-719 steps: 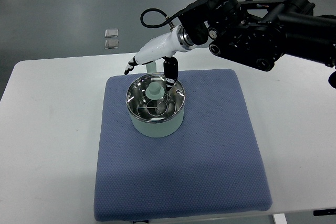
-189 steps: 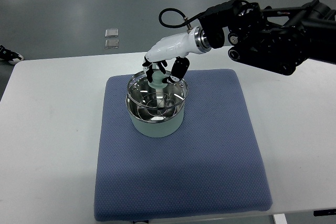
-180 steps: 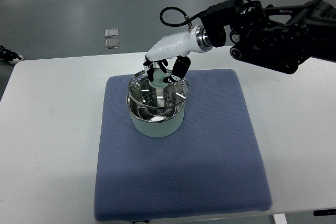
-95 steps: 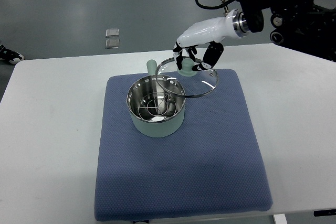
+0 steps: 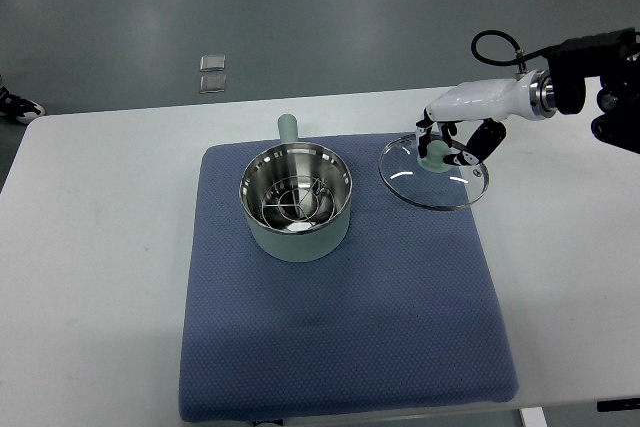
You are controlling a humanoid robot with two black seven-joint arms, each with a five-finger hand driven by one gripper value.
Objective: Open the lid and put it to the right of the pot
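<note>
From the top view, you see your right hand (image 5: pixel 447 144) with fingers curled round the knob of the glass lid (image 5: pixel 434 175), which sits over the blue mat's (image 5: pixel 350 307) right edge, right of the open pot (image 5: pixel 296 203), apart from it.

The right arm (image 5: pixel 590 92) runs off the picture's right edge, so only its forearm and wrist show. The fingers (image 5: pixel 462 143) of the right hand (image 5: pixel 455 132) cover only part of the knob (image 5: pixel 434 156) on the lid (image 5: pixel 433 173). The lid does not touch the blue mat (image 5: pixel 340 327). A fingertip of the left hand is cut by the left edge. Two small clear squares (image 5: pixel 212 72) on the floor are too small to identify.
</note>
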